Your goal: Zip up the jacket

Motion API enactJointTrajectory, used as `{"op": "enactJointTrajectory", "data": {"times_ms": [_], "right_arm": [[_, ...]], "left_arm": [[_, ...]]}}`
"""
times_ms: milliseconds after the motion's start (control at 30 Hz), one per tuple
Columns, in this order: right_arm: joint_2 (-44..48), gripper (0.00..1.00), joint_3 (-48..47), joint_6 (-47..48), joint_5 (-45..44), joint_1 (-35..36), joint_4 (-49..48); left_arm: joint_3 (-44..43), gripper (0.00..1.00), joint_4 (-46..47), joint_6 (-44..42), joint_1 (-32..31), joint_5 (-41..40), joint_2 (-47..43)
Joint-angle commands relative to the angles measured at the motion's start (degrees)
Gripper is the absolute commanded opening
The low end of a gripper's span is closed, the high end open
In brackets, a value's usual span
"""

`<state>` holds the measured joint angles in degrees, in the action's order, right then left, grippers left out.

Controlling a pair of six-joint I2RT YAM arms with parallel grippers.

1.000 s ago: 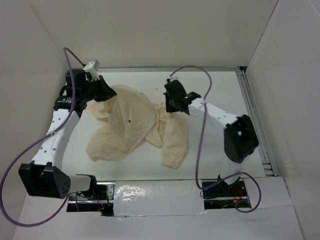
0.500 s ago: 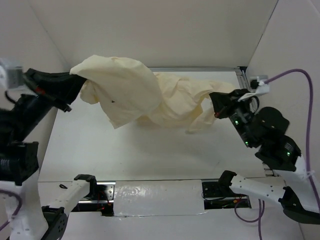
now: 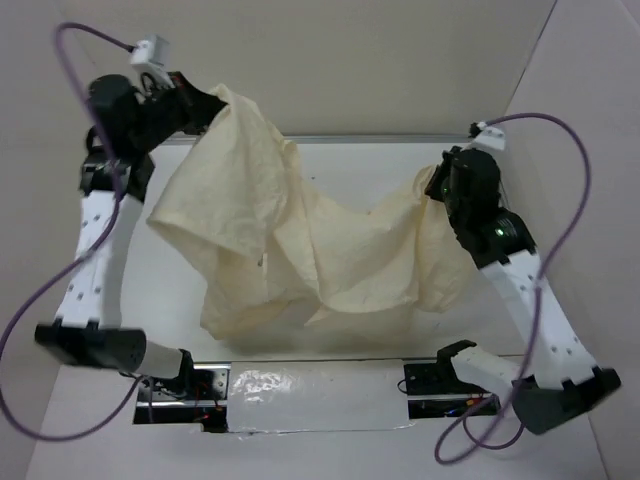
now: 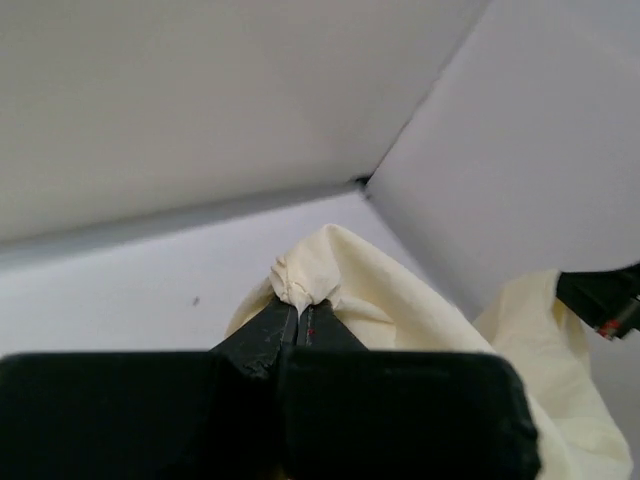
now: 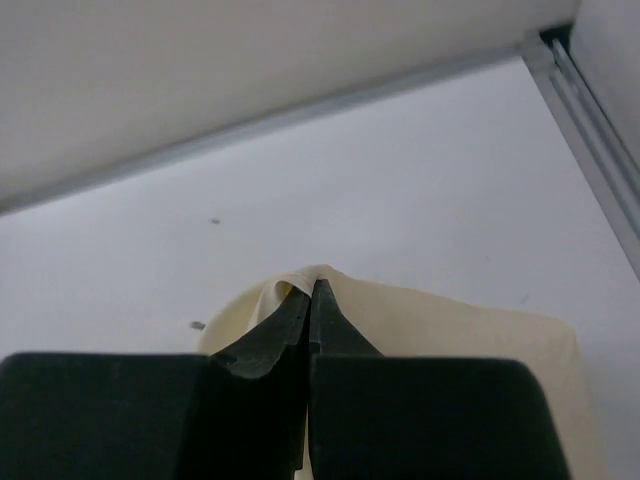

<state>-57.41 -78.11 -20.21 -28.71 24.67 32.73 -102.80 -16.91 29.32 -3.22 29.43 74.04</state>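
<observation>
A white table (image 3: 160,290) stood inside a plain off-white enclosure, a back wall (image 3: 350,60) and a right side wall (image 3: 590,130) rising from its edges. A thin metal strip (image 3: 370,137) ran along its far edge, a grooved metal rail (image 5: 590,110) down its right side, and a glossy white panel (image 3: 310,385) covered the near edge. The light was soft and even.

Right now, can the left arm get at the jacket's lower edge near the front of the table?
Probably not. The left arm is raised to the far left, its jaws shut on a pinch of the jacket; the right jaws hold another. It would have to let go first.
</observation>
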Motion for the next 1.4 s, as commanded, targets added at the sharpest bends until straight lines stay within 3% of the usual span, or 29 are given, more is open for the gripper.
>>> {"op": "enactJointTrajectory", "data": {"times_ms": [0, 33, 133, 167, 200, 233, 300, 333, 433, 467, 533, 700, 833, 1067, 1300, 1367], "right_arm": [[-8.0, 0.0, 7.5, -1.8, 16.7, -8.3, -4.3], [-11.7, 0.0, 8.5, -1.0, 18.6, -8.8, -6.0], [-20.0, 0.17, 9.3, -0.1, 21.8, -10.6, -9.1], [-22.0, 0.22, 8.7, -0.1, 22.1, -11.1, -9.3], [-23.9, 0.26, 6.8, 0.0, 22.1, -12.2, -8.9], [-26.8, 0.41, 6.0, -0.2, 21.8, -12.6, -8.2], [-28.4, 0.59, 3.8, 0.3, 20.4, -13.1, -7.1], [-28.3, 0.75, 3.8, 1.0, 20.4, -13.0, -7.3], [-26.2, 0.87, 4.9, 2.4, 21.7, -11.4, -7.7], [-25.6, 0.9, 6.1, 3.3, 21.6, -10.6, -7.6], [-24.1, 0.92, 7.3, 4.1, 20.5, -7.2, -7.0], [-21.5, 0.94, 13.5, 4.4, 18.4, 0.4, -6.2], [-20.2, 0.94, 19.0, -0.2, 19.6, 6.3, -6.1], [-23.4, 0.91, 23.6, -5.4, 23.0, 10.7, -10.9], [-31.9, 0.89, 21.6, -8.3, 24.5, 11.6, -12.1], [-33.9, 0.87, 19.4, -8.2, 24.8, 12.6, -12.1]], "left_arm": [[3.4, 0.0, -1.2, 0.4, -0.3, -5.2, 11.1], [3.5, 0.0, -0.3, 0.0, -0.3, -4.4, 16.3], [2.3, 0.0, -0.1, -0.4, -0.4, -2.8, 26.9], [-0.9, 0.03, -2.2, -0.1, -0.5, -2.8, 29.4], [-2.6, 0.13, -3.6, -0.5, -0.5, -2.7, 34.4], [-4.2, 0.53, -4.7, -0.8, -0.5, -2.7, 36.5], [-8.4, 0.99, -7.9, -2.2, -0.5, -2.3, 40.9], [-9.9, 0.99, -10.1, -2.4, -0.5, -2.8, 42.0], [-8.1, 0.99, -11.2, -2.9, -0.6, -5.1, 39.9], [-3.9, 0.99, -11.0, -2.7, -0.6, -5.8, 36.7], [2.1, 0.99, -10.4, -1.3, -0.5, -7.3, 32.2], [29.6, 0.99, -8.3, 2.2, -0.6, -12.3, 15.8], [39.2, 0.99, -9.3, 5.2, -0.2, -16.1, 9.6], [40.5, 0.99, -2.2, 3.7, -1.0, -6.7, 14.3], [32.1, 0.99, -2.0, 3.9, -1.8, -6.5, 29.1], [29.3, 0.95, -2.3, 3.9, -2.0, -6.3, 31.8]]}}
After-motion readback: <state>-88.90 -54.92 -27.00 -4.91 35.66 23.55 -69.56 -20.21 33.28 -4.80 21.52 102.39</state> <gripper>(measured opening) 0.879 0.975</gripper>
